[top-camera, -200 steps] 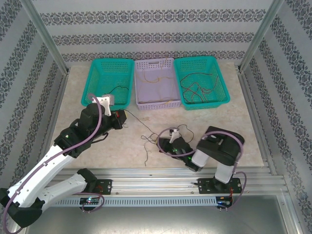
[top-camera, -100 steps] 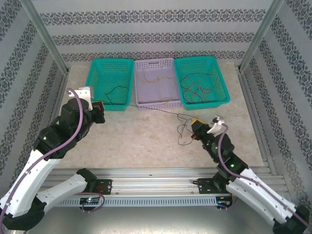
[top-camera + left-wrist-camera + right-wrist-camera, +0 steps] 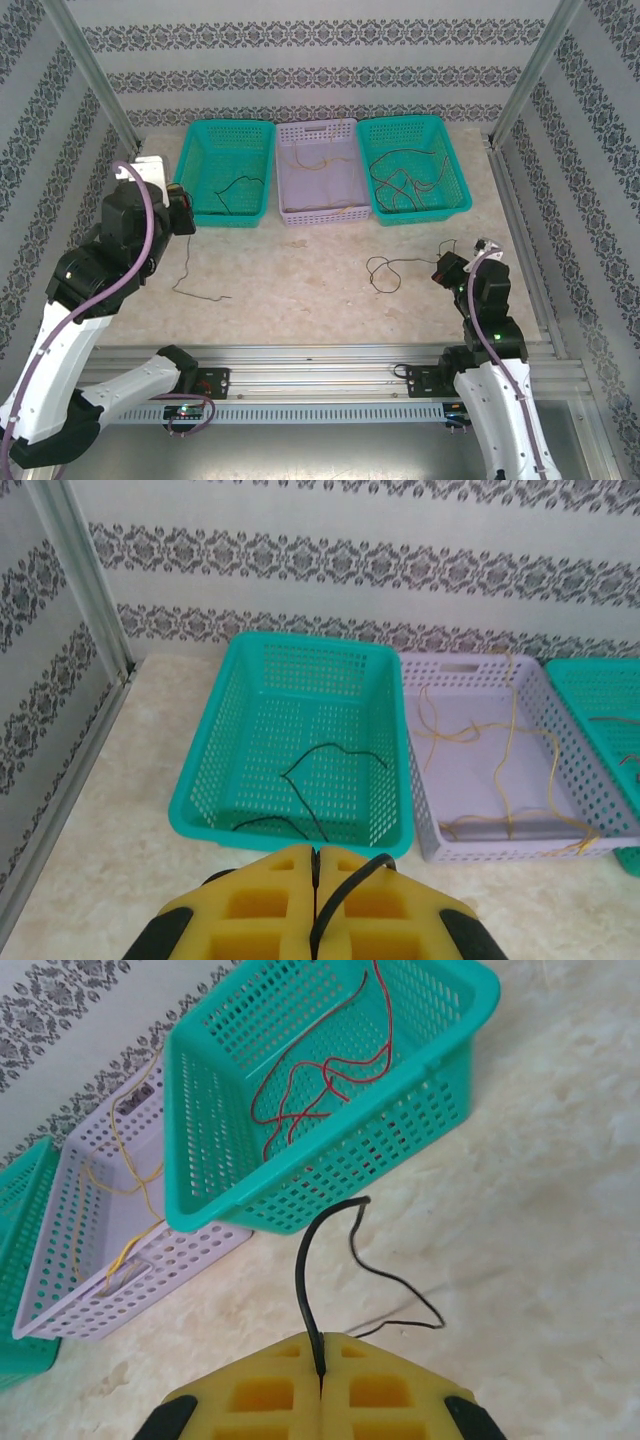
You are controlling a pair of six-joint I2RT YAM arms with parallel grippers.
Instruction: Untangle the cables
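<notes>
Between patterned walls (image 3: 320, 60), possibly marble tabletop (image 3: 300, 285)

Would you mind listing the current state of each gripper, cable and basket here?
left gripper, shut on the left black cable
right gripper, shut on the right black cable
left black cable, pinched, tail on the table
right black cable, pinched, looped, apart from the left
left teal basket, holds black wire
lilac basket, holds yellow wires
right teal basket, holds red wires
</notes>
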